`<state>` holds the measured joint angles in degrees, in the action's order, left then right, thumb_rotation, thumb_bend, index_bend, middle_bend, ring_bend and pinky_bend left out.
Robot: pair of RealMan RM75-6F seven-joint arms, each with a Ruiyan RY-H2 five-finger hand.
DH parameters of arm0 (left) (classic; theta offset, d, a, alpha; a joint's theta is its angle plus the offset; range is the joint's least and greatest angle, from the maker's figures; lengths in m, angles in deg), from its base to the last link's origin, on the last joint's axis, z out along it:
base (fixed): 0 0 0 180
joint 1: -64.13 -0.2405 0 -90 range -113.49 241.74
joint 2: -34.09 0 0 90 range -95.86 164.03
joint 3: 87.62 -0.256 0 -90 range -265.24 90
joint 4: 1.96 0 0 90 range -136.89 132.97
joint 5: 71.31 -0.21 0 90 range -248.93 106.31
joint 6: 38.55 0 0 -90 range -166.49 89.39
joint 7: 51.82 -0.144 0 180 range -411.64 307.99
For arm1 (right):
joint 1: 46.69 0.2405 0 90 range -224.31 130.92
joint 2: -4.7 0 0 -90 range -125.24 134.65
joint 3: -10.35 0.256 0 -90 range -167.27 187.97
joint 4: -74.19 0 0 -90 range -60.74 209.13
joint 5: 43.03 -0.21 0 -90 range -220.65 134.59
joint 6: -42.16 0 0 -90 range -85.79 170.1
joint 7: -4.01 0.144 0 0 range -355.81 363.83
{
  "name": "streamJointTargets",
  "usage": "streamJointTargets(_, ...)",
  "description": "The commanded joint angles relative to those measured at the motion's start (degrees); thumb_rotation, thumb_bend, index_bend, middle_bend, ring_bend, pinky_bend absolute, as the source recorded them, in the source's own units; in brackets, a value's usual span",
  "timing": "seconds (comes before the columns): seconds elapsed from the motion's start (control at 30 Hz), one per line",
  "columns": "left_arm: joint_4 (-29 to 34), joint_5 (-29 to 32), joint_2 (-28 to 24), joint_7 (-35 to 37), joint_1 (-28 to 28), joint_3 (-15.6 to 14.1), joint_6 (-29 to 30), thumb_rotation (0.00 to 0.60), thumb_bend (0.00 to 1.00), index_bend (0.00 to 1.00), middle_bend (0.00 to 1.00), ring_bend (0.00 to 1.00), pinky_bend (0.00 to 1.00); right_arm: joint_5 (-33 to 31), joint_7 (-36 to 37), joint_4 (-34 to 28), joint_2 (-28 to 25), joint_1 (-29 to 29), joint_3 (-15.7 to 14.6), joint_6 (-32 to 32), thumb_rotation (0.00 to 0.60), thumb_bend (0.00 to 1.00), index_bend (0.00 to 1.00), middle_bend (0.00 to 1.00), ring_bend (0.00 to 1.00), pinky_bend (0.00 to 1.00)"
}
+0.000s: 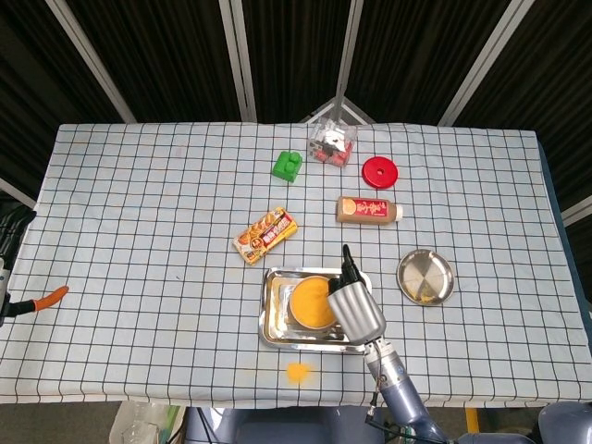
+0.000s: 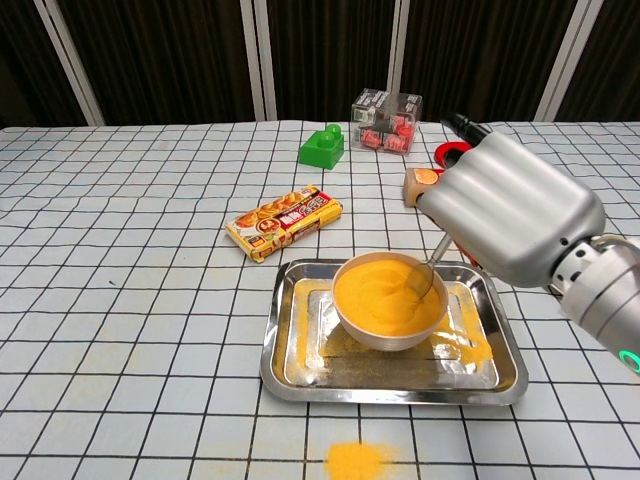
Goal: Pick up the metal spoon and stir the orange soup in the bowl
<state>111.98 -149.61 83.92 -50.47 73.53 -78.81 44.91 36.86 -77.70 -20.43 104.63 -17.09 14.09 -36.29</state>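
A white bowl [image 1: 312, 303] [image 2: 388, 298] of orange soup stands in a steel tray [image 1: 273, 328] [image 2: 300, 370] near the table's front edge. My right hand [image 1: 354, 301] [image 2: 505, 205] hovers over the bowl's right side and grips the metal spoon [image 2: 432, 268]. The spoon's thin handle slants down from the hand, and its tip dips into the soup at the bowl's right rim. In the head view the hand hides the spoon. At the far left edge of the head view part of my left hand [image 1: 9, 268] shows, and its orange tip reaches out over the cloth.
Orange powder lies spilled in the tray and on the cloth [image 1: 297, 372] [image 2: 360, 462] in front of it. A round metal plate [image 1: 425, 276] sits right of the tray. Behind are a bottle [image 1: 368, 210], red lid [image 1: 379, 172], snack packet [image 1: 265, 234] [image 2: 285, 221], green block [image 1: 288, 166] [image 2: 322, 146] and clear box [image 1: 332, 143] [image 2: 386, 121].
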Motion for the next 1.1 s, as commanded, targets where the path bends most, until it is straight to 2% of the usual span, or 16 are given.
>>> streamJointTargets(0.03, -0.04, 0.05, 0.03, 0.0, -0.01, 0.02, 0.04, 0.6, 0.0, 0.0, 0.0, 0.0, 0.0, -0.22, 0.32, 0.78, 0.05, -0.08, 0.2, 0.18, 0.6, 0.59, 0.72, 0.59, 0.3, 0.0)
streamJointTargets(0.67, -0.07, 0.01, 0.11, 0.14, 0.04, -0.05, -0.1, 0.6, 0.0, 0.0, 0.0, 0.0, 0.0, -0.33, 2.16, 0.12, 2.77, -1.12, -0.55, 0.5, 0.6, 0.59, 0.72, 0.59, 0.3, 0.0)
streamJointTargets(1.1, -0.06, 0.07, 0.09, 0.24, 0.09, -0.04, -0.2, 0.6, 0.0, 0.0, 0.0, 0.0, 0.0, -1.08, 3.32, -3.0, 2.55, -1.73, 0.99, -0.36, 0.6, 0.59, 0.73, 0.6, 0.3, 0.0)
